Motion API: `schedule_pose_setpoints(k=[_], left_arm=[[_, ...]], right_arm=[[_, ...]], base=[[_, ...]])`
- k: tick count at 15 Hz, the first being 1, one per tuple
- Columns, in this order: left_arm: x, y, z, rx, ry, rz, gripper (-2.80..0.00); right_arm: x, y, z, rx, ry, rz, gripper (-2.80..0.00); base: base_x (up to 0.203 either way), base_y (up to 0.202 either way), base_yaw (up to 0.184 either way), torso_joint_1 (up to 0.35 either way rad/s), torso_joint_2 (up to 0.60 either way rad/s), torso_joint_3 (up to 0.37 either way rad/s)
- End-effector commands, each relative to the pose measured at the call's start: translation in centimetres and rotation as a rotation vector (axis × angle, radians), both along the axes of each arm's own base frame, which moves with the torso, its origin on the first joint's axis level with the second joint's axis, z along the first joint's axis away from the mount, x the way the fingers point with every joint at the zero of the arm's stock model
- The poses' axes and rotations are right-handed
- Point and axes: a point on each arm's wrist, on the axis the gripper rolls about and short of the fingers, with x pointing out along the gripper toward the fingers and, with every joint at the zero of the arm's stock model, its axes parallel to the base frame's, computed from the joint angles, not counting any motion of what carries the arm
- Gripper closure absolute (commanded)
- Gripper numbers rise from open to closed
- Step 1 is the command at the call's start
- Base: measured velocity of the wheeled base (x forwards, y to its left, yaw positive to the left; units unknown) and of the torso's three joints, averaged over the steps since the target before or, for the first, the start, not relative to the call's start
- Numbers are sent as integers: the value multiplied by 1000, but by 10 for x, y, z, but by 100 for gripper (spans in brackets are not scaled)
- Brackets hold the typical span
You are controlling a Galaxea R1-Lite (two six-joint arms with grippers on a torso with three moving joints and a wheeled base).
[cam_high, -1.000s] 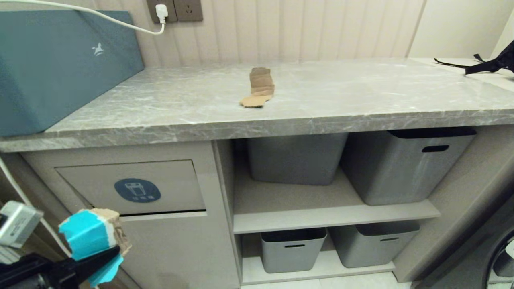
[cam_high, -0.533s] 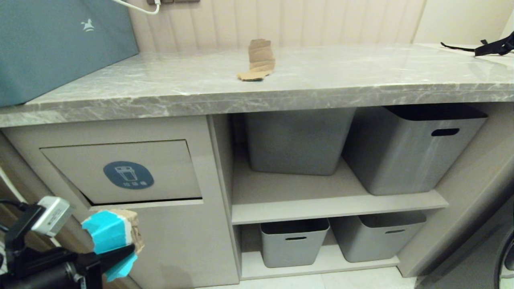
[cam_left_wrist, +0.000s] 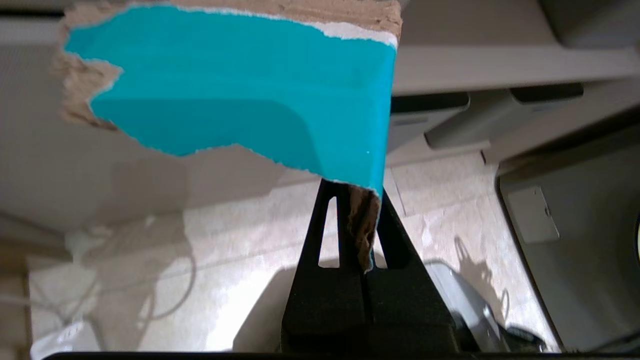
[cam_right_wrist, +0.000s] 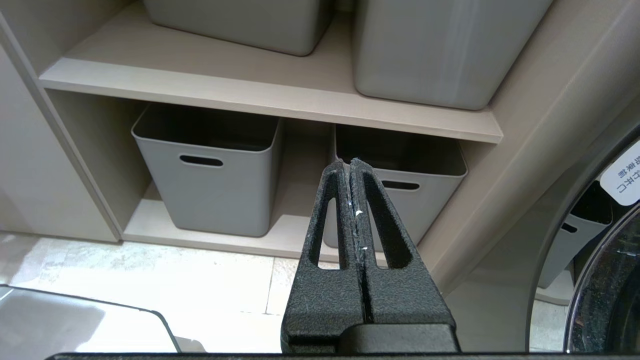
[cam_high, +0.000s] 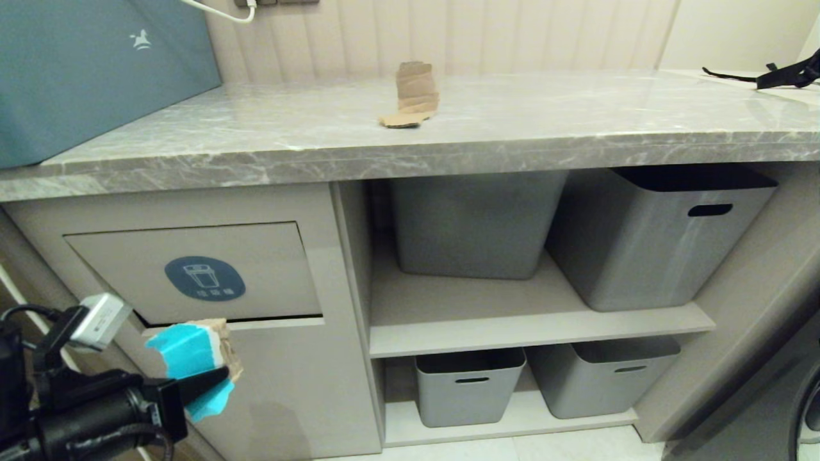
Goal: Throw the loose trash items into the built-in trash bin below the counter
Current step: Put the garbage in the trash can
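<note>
My left gripper is shut on a torn cardboard scrap with a turquoise face, low at the left. It holds the scrap just below and in front of the built-in trash bin's flap, which bears a blue oval sticker. The wrist view shows the scrap pinched between the black fingers of the left gripper. A second brown scrap lies on the grey marble counter. My right gripper is shut on nothing, hanging before the lower shelf.
A large teal box sits on the counter's left end. Grey storage bins fill the open shelves right of the flap, with two smaller ones below. A black strap lies at the counter's far right.
The whole view has tilted down, so the counter sits higher in the picture. My left gripper with the turquoise scrap has moved up and right, closer to the flap's lower edge.
</note>
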Motion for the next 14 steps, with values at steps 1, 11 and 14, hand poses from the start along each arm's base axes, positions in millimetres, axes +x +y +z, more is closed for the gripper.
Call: schedule_pose_setpoints(k=[1, 11, 14], left_arm=[[16, -3, -9, -4, -4, 4, 0], [28, 20, -42, -62, 17, 178, 0], [51, 31, -45, -71, -33, 234, 0]], right_arm=[[0, 0, 0, -1, 2, 1, 0], [0, 0, 0, -1, 2, 1, 0], [0, 0, 0, -1, 2, 1, 0]], base=[[0, 0, 0, 0, 0, 0], [0, 0, 0, 0, 0, 0], [0, 0, 0, 0, 0, 0]])
